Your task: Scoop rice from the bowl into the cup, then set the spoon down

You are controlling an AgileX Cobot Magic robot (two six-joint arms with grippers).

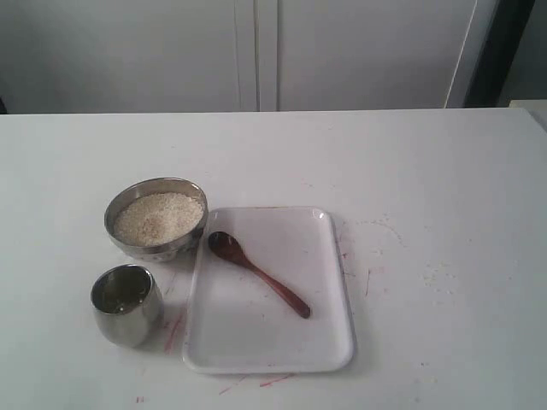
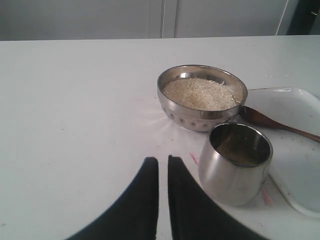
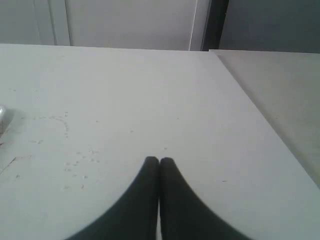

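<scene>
The steel bowl (image 1: 154, 248) holds a heap of rice (image 1: 160, 217) at the table's left. The steel cup (image 1: 128, 313) stands just in front of it. The dark wooden spoon (image 1: 261, 275) lies diagonally on a white tray (image 1: 256, 346), its head toward the bowl. Neither gripper appears in the exterior view. In the left wrist view, my left gripper (image 2: 163, 159) hangs over bare table beside the cup (image 2: 232, 180), fingers nearly together and holding nothing, with the bowl (image 2: 192, 118), rice (image 2: 199, 93) and spoon (image 2: 260, 119) beyond. My right gripper (image 3: 159, 160) is shut and empty over bare table.
The tray (image 2: 300, 165) sits right of the bowl and cup, touching neither gripper. Scattered grains (image 3: 80, 161) and red marks dot the white table to the tray's right. The table's edge (image 3: 260, 125) runs beside my right gripper, and white cabinets stand behind.
</scene>
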